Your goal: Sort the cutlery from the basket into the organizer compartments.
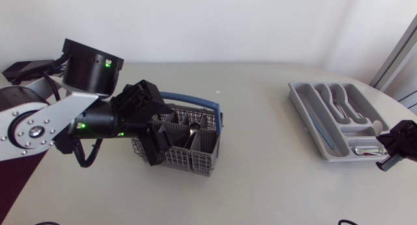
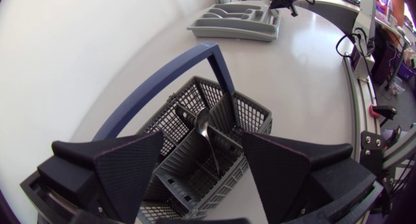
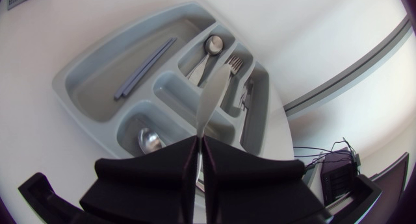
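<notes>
A grey mesh basket with a blue handle stands left of the table's middle. A silver spoon stands upright in one of its cells. My left gripper hangs open right over the basket, its fingers either side of the spoon's cell without touching it. The grey organizer lies at the far right. My right gripper hovers above its near end, shut on a silver spoon whose bowl points out over the compartments.
In the organizer lie blue sticks in the long compartment, a spoon, a fork and a small spoon. The table edge curves close behind the organizer.
</notes>
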